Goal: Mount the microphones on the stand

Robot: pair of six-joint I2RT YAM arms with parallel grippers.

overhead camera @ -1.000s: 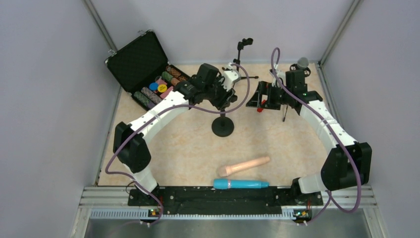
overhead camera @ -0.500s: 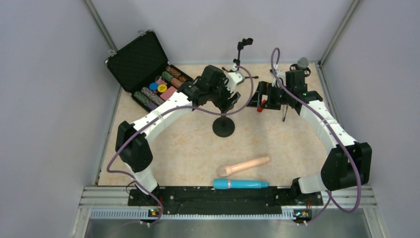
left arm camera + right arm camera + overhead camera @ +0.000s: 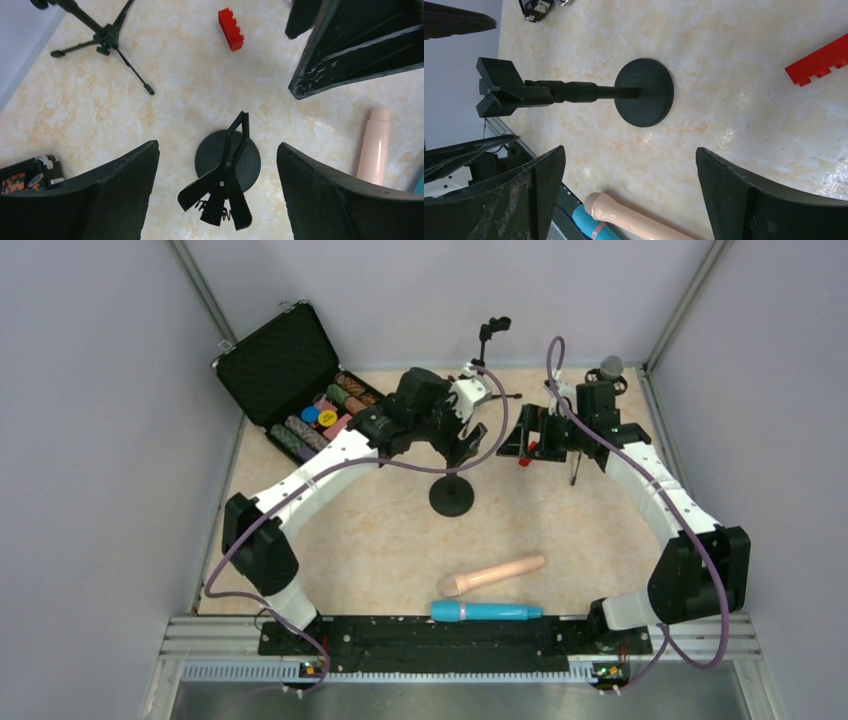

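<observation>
The left arm (image 3: 320, 468) and right arm (image 3: 655, 485) are white curved shells joined by bulky black joint housings, each trailed by a looping purple cable (image 3: 550, 355). The right wrist's matte black fingers (image 3: 744, 200) show grey scuffing.

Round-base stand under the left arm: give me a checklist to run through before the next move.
1. stand upright, clip empty: ok.
2. left gripper open, empty, fingers clear of the clip: ok.
3. right gripper open, empty: ok.
4. beige mic lying free on the table: ok.
5. cyan mic not touching the beige mic: cannot tell.
</observation>
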